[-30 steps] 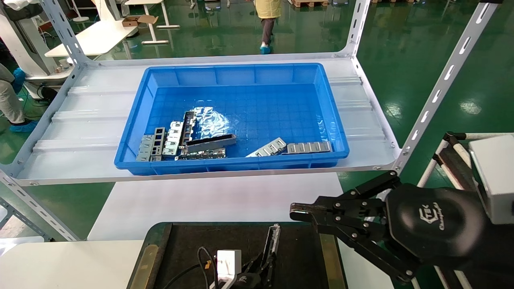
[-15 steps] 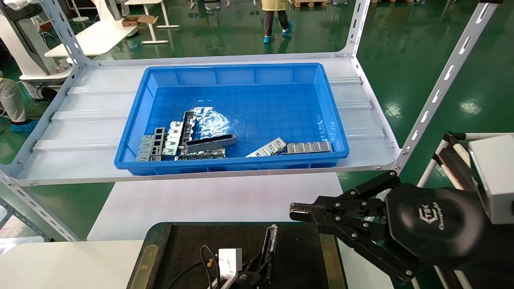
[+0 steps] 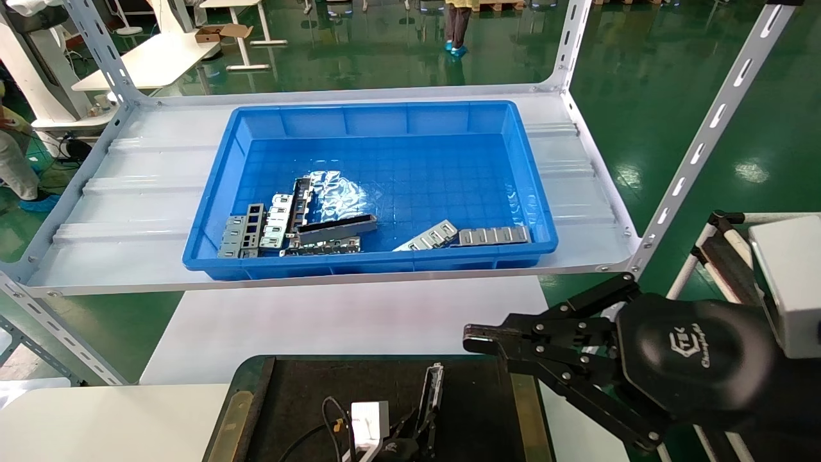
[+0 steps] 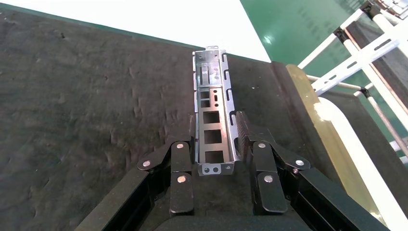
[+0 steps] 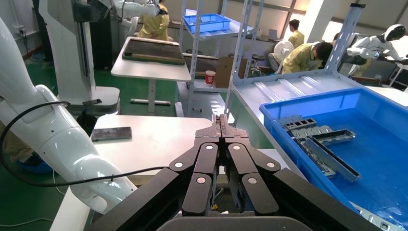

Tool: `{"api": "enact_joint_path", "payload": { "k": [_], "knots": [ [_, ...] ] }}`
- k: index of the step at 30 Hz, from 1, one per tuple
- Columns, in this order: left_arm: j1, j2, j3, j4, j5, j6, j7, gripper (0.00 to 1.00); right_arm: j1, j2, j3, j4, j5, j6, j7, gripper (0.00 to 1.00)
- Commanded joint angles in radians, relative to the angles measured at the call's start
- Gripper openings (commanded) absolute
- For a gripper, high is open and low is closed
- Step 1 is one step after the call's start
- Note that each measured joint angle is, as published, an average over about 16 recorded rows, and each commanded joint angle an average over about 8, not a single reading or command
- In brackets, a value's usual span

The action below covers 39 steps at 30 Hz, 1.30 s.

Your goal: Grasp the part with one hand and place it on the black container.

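Right, my left claw (image 4: 215,144) is low over the black container (image 4: 86,110), fingers (image 4: 182,159) parted on either side of the part (image 4: 212,122). The pads press against each flank of the strip, pinching it. That part is held just above the mat, open channel facing up, its rectangular cutouts running in a row toward twelve o'clock from my claw. In the head view the same left claw (image 3: 420,427) sits at the six o'clock edge of the scene, with the part (image 3: 435,385) reaching up from it across the black container (image 3: 301,385), and a brass strip (image 3: 524,410) lining the tray at three o'clock.

Off at four o'clock in that head view my right claw (image 3: 478,340) hangs parked in the air beside the tray, fingertips pressed together and holding nothing; the right wrist view shows that right claw (image 5: 221,126) closed to a point.

Farther out at twelve o'clock, the blue bin (image 3: 385,115) rests on the white shelf (image 3: 128,212), with loose metal pieces (image 3: 288,224) heaped toward its near left corner and two more (image 3: 465,236) by its near right wall. Between shelf and tray, the white tabletop (image 3: 333,321) shows.
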Motion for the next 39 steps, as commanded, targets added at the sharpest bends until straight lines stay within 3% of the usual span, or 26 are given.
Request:
{"api": "enact_joint_path", "payload": {
  "k": [1,6,9,27,39],
  "knots": [
    [-0.003,0.000,0.012,0.005,0.005,-0.014,-0.017,0.29,0.000,0.000,0.000,0.000,0.000,0.000,0.000,0.68],
    [-0.009,-0.001,0.044,0.014,0.019,-0.044,-0.060,0.80,0.000,0.000,0.000,0.000,0.000,0.000,0.000,0.99],
    [-0.012,-0.002,0.063,0.016,0.029,-0.059,-0.085,1.00,0.000,0.000,0.000,0.000,0.000,0.000,0.000,1.00],
    [-0.019,-0.026,0.139,-0.036,0.086,-0.131,-0.200,1.00,0.000,0.000,-0.001,0.000,0.001,0.000,0.000,1.00],
    [-0.016,-0.209,0.136,-0.206,0.142,-0.019,-0.254,1.00,0.000,0.001,-0.001,0.000,0.001,0.001,-0.001,1.00]
  ]
}}
